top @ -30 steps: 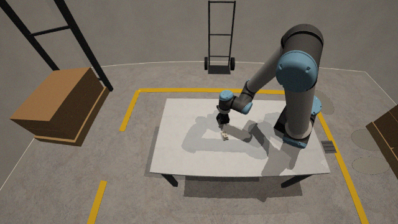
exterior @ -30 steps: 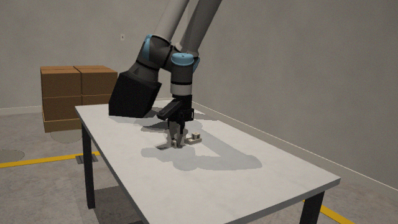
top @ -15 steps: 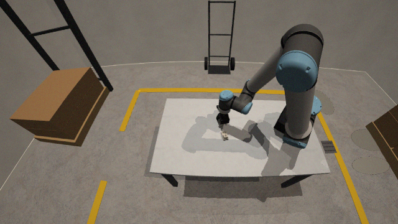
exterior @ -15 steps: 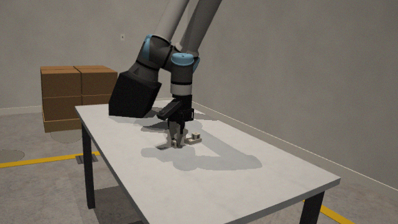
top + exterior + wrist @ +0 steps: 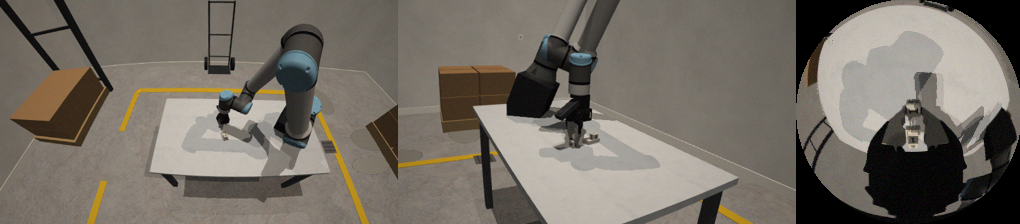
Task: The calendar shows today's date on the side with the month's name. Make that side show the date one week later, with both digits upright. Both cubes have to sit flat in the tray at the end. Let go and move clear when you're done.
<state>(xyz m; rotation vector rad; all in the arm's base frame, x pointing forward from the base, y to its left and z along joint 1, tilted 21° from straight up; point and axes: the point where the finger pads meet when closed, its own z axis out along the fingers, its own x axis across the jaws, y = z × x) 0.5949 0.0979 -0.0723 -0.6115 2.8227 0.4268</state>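
Observation:
My gripper (image 5: 574, 140) points straight down near the middle of the white table and is shut on a small beige date cube (image 5: 572, 143), which is at or just above the table top. In the wrist view this cube (image 5: 912, 138) sits between the dark fingers, with a dark mark on its face that I cannot read. Just right of the gripper lies the small beige calendar tray (image 5: 590, 140) with the second cube (image 5: 594, 135) sitting in it. In the overhead view the tray and cubes (image 5: 224, 136) are a tiny cluster below the gripper (image 5: 222, 122). The digits are too small to read.
The arm's base (image 5: 295, 130) stands on the table's right side. Cardboard boxes (image 5: 59, 104) sit on the floor at the left, a hand truck (image 5: 220, 37) at the back. Yellow floor tape (image 5: 199, 90) rings the table.

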